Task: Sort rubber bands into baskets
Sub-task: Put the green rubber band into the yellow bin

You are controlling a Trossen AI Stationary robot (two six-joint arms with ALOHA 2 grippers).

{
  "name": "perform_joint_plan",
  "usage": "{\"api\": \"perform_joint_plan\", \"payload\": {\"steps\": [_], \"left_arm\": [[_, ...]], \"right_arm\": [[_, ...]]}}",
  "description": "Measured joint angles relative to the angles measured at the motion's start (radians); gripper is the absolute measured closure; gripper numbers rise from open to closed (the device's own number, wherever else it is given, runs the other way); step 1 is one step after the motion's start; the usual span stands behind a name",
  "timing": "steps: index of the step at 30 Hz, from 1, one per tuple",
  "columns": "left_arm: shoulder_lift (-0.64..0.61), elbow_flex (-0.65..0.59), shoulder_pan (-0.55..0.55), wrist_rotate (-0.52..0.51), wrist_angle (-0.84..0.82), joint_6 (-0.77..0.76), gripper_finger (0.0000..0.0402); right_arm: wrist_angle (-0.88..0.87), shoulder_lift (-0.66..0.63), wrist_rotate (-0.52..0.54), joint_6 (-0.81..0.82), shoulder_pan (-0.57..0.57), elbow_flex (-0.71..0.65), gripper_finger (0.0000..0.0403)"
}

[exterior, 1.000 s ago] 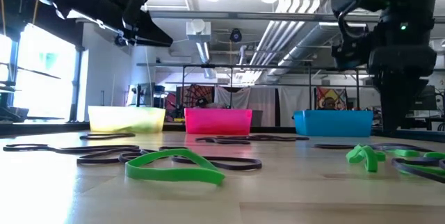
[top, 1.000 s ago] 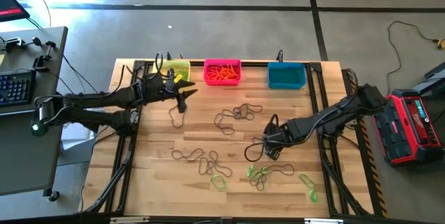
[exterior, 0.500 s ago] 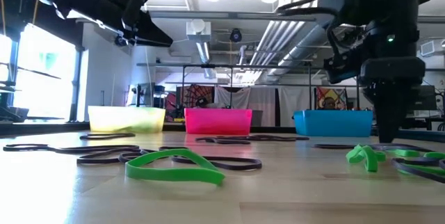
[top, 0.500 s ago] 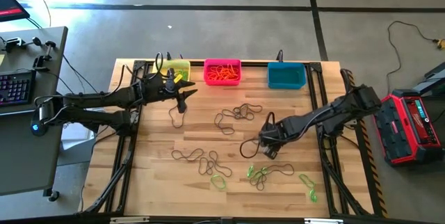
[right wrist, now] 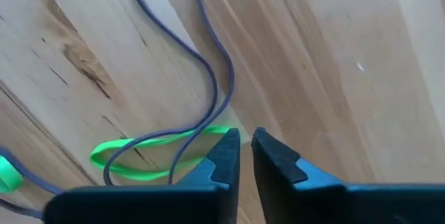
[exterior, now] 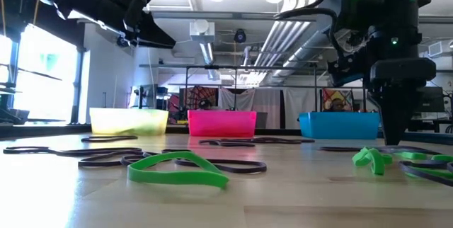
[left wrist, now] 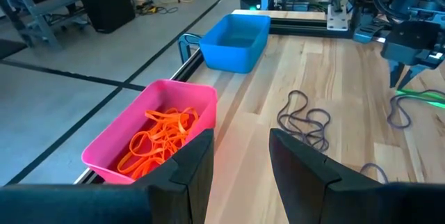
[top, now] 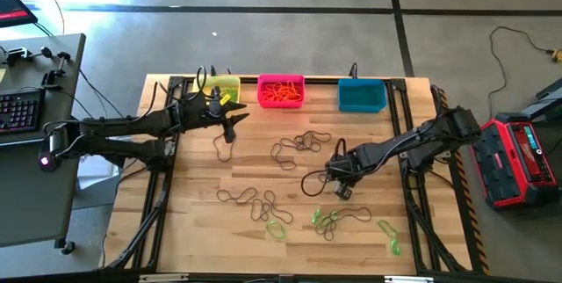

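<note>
1. The right gripper (top: 341, 190) is down at the wooden table (top: 202, 230), right of centre, its tips at the edge of a mixed cluster of loops.
2. In the right wrist view its two dark fingers (right wrist: 224, 156) stand nearly together with only a thin slit between them, tips at the wood where a thin green rubber band (right wrist: 142, 144) and a thin dark rubber band (right wrist: 212, 71) cross.
3. Whether either loop is pinched between those tips cannot be told; the fingers look almost clenched.
4. The left gripper (top: 232, 123) hangs above the table near the yellow rectangular plastic basket (top: 219, 88), and in the left wrist view its fingers (left wrist: 188, 168) stand apart with nothing between them.
5. Three baskets sit in a row along the table's far edge: the yellow one, a pink-magenta rectangular plastic basket (top: 281, 79) in the middle and a teal-blue rectangular plastic basket (top: 362, 97) toward the right arm's side.
6. The pink-magenta basket holds a heap of orange rubber bands (left wrist: 156, 137).
7. Dark loops (top: 299, 145) lie scattered over the middle of the table, with more (top: 255, 202) nearer the front edge.
8. Green loops (top: 327, 221) lie near the front, just beside the right gripper, with one more (top: 389, 233) toward the front right corner.
</note>
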Motion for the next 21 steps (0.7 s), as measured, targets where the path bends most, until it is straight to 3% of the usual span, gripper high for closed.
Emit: {"api": "perform_joint_plan", "payload": {"steps": [8,11,16,21], "left_arm": [[0.0,0.0,0.0,0.0,0.0,0.0,0.0269],[0.0,0.0,0.0,0.0,0.0,-0.003,0.0269],[0.0,0.0,0.0,0.0,-0.001,-0.003,0.0269],[0.0,0.0,-0.001,0.005,-0.001,-0.006,0.0269]], "right_arm": [[-0.049,0.0,-0.009,-0.049,0.003,0.034,0.0273],[-0.04,0.0,-0.022,-0.072,0.003,0.008,0.0254],[0.047,-0.002,-0.029,-0.075,0.003,-0.043,0.0255],[0.08,-0.005,-0.034,-0.075,0.003,-0.063,0.0304]]}}
